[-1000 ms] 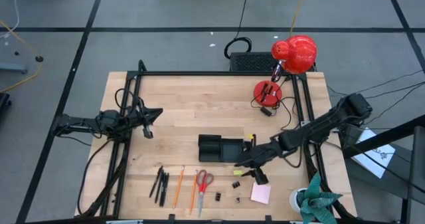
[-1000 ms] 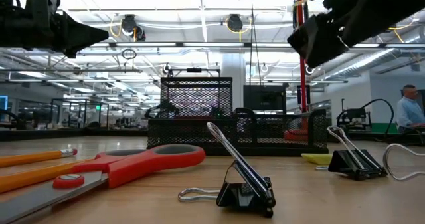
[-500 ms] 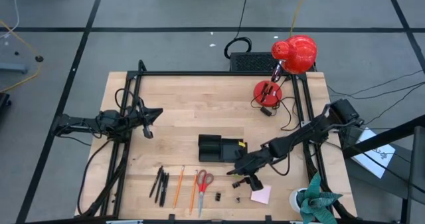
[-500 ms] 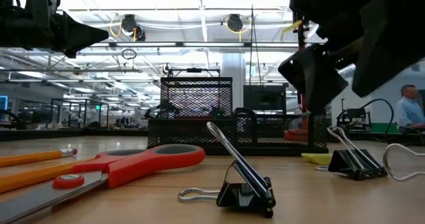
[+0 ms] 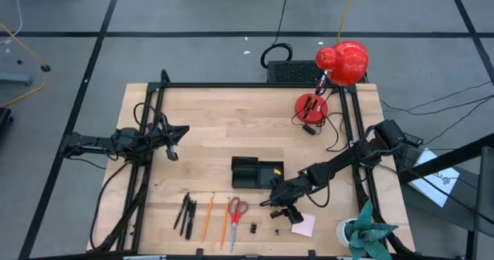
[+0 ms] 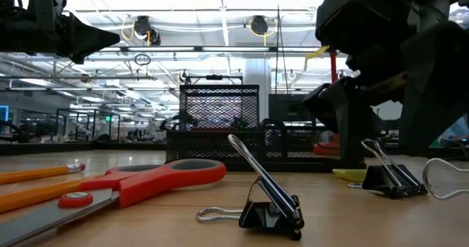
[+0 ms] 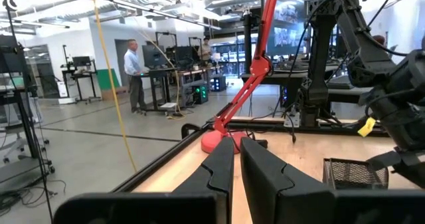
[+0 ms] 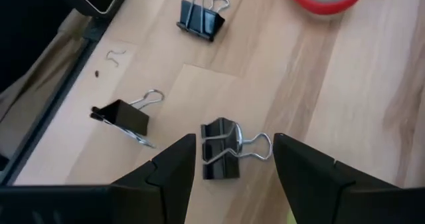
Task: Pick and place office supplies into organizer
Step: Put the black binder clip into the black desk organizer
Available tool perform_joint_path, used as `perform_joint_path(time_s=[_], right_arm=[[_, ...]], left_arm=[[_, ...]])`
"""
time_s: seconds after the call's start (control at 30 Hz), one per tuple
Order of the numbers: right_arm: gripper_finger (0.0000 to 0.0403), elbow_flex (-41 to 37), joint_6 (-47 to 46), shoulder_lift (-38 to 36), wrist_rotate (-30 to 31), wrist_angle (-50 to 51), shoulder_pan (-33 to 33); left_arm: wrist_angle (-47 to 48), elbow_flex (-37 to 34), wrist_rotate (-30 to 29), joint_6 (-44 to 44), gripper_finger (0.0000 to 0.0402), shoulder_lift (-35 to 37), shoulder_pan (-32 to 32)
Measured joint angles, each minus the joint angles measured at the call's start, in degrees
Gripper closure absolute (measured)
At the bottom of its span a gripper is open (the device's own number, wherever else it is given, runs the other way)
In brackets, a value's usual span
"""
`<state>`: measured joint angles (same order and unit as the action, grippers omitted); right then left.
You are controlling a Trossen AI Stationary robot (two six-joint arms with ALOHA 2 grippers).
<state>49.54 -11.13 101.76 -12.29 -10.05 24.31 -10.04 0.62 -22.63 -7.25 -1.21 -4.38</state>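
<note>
Worktop (image 5: 231, 125): pale wood, black frame rails along both sides.
Left arm (image 5: 116, 144): at 9 o'clock on the worktop, clear of the supplies; its jaws (image 5: 176, 139) are all but closed, only a thin slit between the fingers, nothing held.
Right arm (image 5: 347, 160): reaches in from 3 o'clock towards 5 o'clock; its jaws (image 8: 232, 161) hang half open and empty over a clip, one finger on each side of it.
Lamp (image 5: 340, 63): red, head at 1 o'clock, round base on the worktop below it.
Organizer (image 5: 257, 171): black mesh tray just below worktop centre, directly at 12 o'clock from the scissors.
Scissors (image 5: 236, 212): red handles, at 6 o'clock near the front edge, blades pointing to that edge.
Pencils (image 5: 208, 215): two, orange, side by side at 9 o'clock from the scissors' blades.
Pens (image 5: 186, 212): black, bunched at 7 o'clock.
Sticky pad (image 5: 304, 225): pink, at 5 o'clock, just beside the right jaws.
Clip (image 8: 220, 156): black, between the right fingers, one wire handle sticking up, the other flat on the wood.
Other clips (image 8: 201, 19): two more lie apart nearby on the worktop.
</note>
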Motion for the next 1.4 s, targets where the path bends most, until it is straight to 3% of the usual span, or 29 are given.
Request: perform_joint_path(time_s=[0.23, 0.83, 1.03, 1.27, 1.4], right_arm=[[0.0227, -0.02, 1.30, 0.02, 0.01, -1.93, 0.02], [0.0397, -0.02, 2.88, -0.09, -0.11, -2.62, 0.16], [0.0400, 0.07, 2.86, -0.61, 0.00, -3.00, 0.18], [0.0401, 3.80, 4.09, -6.84, 0.58, -2.45, 1.17], [0.0401, 7.22, 8.19, -11.04, 9.49, 2.28, 2.43]], left_arm=[[0.02, 0.00, 0.00, -0.10, 0.0366, 0.00, 0.00], [0.00, 0.00, 0.00, -0.04, 0.0366, 0.00, 0.00], [0.00, 0.00, 0.00, -0.02, 0.0366, 0.00, 0.00], [0.00, 0.00, -0.02, -0.02, 0.0366, 0.00, 0.02], [0.00, 0.00, -0.02, 0.00, 0.0366, -0.02, 0.00]])
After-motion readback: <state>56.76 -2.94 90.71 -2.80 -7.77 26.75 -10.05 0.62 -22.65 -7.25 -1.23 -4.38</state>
